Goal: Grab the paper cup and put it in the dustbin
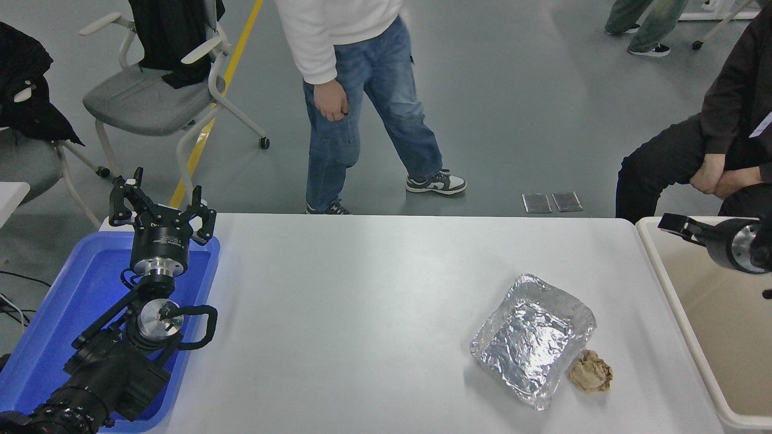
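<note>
The paper cup is not in view anywhere on the table or in what shows of the bin. The dustbin (pixel 667 289), a large beige bin with a thick rim, stands at the table's right end, partly cut off by the picture's edge. My right gripper (pixel 684 228) comes in from the right edge and hangs over the bin's far left corner, only partly in view. My left arm is parked at the lower left, its gripper (pixel 161 204) open and empty over the blue tray.
A crumpled foil tray (pixel 534 337) and a brown paper ball (pixel 590 372) lie right of centre. A blue tray (pixel 54 313) sits at the left edge. A person in jeans (pixel 356 90) stands beyond the far edge; another (pixel 711 150) sits behind the bin.
</note>
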You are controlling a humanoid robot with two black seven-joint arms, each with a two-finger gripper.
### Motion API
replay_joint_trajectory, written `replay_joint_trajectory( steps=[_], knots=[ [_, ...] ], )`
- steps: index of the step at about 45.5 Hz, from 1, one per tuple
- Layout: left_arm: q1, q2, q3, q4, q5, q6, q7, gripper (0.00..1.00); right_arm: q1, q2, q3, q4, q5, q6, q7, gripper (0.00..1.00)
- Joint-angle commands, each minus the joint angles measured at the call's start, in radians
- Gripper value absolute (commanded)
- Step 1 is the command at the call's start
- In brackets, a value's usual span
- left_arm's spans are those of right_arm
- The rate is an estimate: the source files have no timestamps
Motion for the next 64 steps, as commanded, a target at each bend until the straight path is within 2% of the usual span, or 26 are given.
replay_joint_trajectory(
  steps=[1,9,17,24,29,44,59,64],
  knots=[
    [0.0,0.0,0.001,0.0,0.0,0.0,0.0,0.99,0.436,0.094,-0.342,0.266,0.031,0.135,0.0,1.0],
    [0.002,0.0,-0.001,0.0,0.0,0.0,0.0,0.99,0.679,0.303,-0.466,0.436,0.222,0.286,0.0,1.0],
    [0.002,0.0,-0.001,0.0,0.0,0.0,0.0,0.99,0.778,0.521,-0.471,0.461,0.429,0.46,0.0,1.0],
    [0.002,0.0,-0.001,0.0,0.0,0.0,0.0,0.99,0.828,0.644,-0.446,0.472,0.561,0.544,-0.005,1.0],
    [0.002,0.0,-0.001,0.0,0.0,0.0,0.0,0.99,0.851,0.694,-0.405,0.469,0.591,0.581,-0.009,1.0],
    [0.003,0.003,-0.001,0.0,0.0,0.0,0.0,0.99,0.897,0.705,-0.446,0.469,0.592,0.615,-0.011,1.0],
    [0.003,0.003,-0.001,0.0,0.0,0.0,0.0,0.99,0.958,0.55,-0.474,0.487,0.586,0.721,-0.014,1.0],
    [0.003,0.0,-0.001,0.002,0.0,0.0,0.0,0.99,0.96,0.529,-0.475,0.487,0.582,0.722,-0.014,1.0]
  ],
)
